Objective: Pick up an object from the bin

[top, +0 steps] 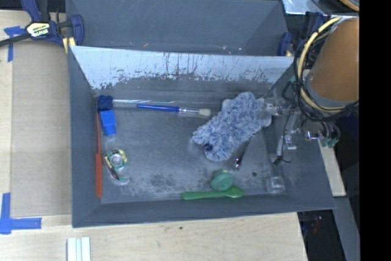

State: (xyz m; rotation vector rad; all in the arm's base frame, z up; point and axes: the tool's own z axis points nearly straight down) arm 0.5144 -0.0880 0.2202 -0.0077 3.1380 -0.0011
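Gripper [282,147] sits low by the bin's [183,70] right wall, just beside the grey-blue cloth [232,122] at right-centre. Can't tell if it's open or closed; nothing seen held. Likely the approach step. Next: centre over the cloth, descend, close.

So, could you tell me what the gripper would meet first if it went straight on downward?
Probably the bare bin floor by the right wall: the gripper hangs right of the fuzzy blue-grey cloth and the green spoon, seemingly clear of both; depth is unclear.
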